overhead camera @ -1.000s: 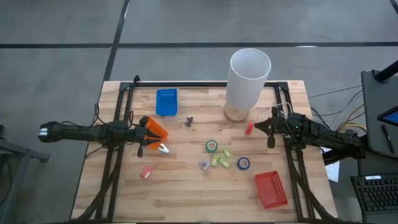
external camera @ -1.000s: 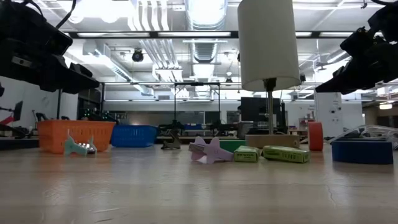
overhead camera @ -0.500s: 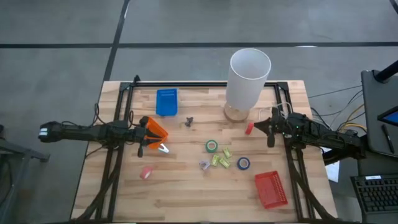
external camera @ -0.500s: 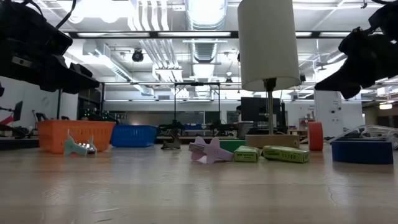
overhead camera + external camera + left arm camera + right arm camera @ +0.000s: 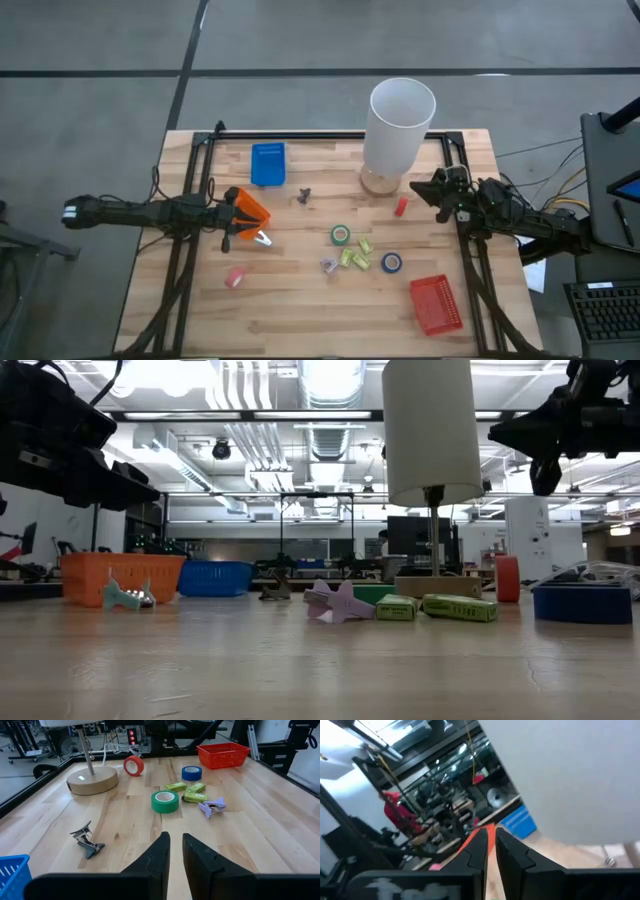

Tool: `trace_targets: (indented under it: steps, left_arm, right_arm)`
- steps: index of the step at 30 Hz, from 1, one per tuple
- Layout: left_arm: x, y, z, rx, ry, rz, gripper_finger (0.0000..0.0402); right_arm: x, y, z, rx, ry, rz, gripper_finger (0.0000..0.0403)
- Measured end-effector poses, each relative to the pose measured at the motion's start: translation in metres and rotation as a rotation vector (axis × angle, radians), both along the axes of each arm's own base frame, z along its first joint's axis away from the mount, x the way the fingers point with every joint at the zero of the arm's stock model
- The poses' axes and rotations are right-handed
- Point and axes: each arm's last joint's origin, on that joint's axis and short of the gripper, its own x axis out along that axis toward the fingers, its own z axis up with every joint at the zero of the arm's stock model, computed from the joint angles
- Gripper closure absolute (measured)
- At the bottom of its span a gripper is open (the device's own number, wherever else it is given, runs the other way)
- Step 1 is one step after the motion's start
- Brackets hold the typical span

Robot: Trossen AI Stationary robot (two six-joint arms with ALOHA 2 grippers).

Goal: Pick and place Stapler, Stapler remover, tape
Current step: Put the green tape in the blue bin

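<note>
Three tape rolls sit on the table: a red roll (image 5: 400, 206) (image 5: 133, 765) standing on edge near the lamp base, a green roll (image 5: 341, 235) (image 5: 165, 801) and a blue roll (image 5: 391, 262) (image 5: 191, 773) lying flat. A purple claw-shaped remover (image 5: 328, 266) (image 5: 211, 807) lies by yellow-green pieces (image 5: 352, 256). A dark claw piece (image 5: 303, 193) (image 5: 87, 839) and a teal one (image 5: 262, 238) lie farther left. My left gripper (image 5: 238, 213) (image 5: 172, 849) hovers slightly open over the orange basket (image 5: 252, 208). My right gripper (image 5: 417, 187) (image 5: 490, 842) is raised beside the lampshade, shut, above and right of the red roll.
A tall lamp with a white shade (image 5: 400, 120) and round base (image 5: 92, 780) stands at the far middle. A blue basket (image 5: 268, 163) sits far left, a red basket (image 5: 436, 303) near right. A pink piece (image 5: 235, 277) lies near left. Bare wood shows along the near edge.
My right gripper has risen and swung toward the far edge, closer to the lampshade, turning as it went. Its fingers stayed shut. The red roll and the other things have kept their places.
</note>
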Motion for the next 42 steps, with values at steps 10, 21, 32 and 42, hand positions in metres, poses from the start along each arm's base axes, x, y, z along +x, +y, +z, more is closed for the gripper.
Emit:
trace_targets:
  steps: [10, 21, 32, 42]
  left_arm:
    - [0.000, 0.000, 0.000, 0.000, -0.001, 0.000, 0.0348]
    - [0.000, 0.000, 0.000, 0.000, -0.001, 0.000, 0.0348]
    - [0.004, 0.002, 0.019, -0.036, -0.209, 0.068, 0.0348]
    - [0.004, 0.007, 0.046, -0.381, -0.520, 0.283, 0.0348]
  right_arm:
    - [0.009, 0.006, -0.012, 0.084, 0.060, 0.211, 0.0369]
    - [0.008, 0.028, 0.007, -0.121, -0.122, 0.431, 0.0369]
    - [0.006, 0.027, 0.019, -0.214, -0.145, 0.255, 0.0369]
    - [0.008, 0.025, 0.019, -0.216, -0.139, 0.187, 0.0369]
